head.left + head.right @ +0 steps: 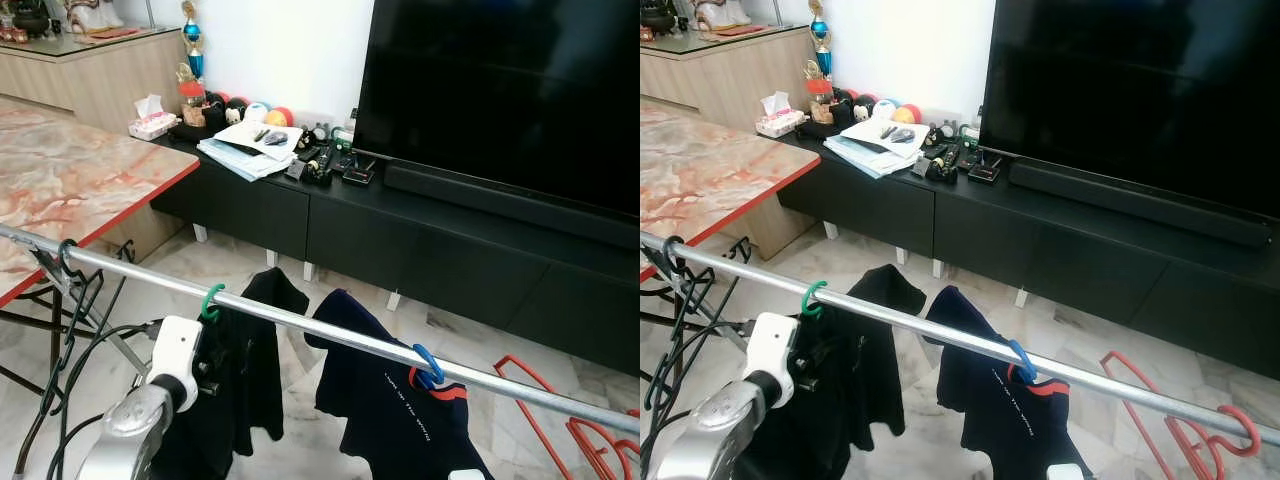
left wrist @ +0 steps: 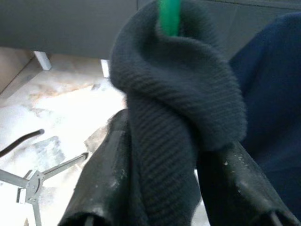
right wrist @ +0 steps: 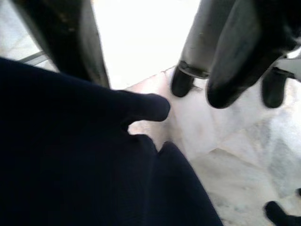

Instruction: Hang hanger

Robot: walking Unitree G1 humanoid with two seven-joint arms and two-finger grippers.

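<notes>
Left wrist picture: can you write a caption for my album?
Left claw with its two black fingers closed around a dark knitted garment on a green hanger.

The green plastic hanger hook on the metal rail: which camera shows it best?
The left eye view: the green plastic hanger hook sits curled over the metal rail, its black garment hanging below. The right eye view matches. The left wrist view shows a green sliver above knit fabric between the left gripper fingers.
</notes>
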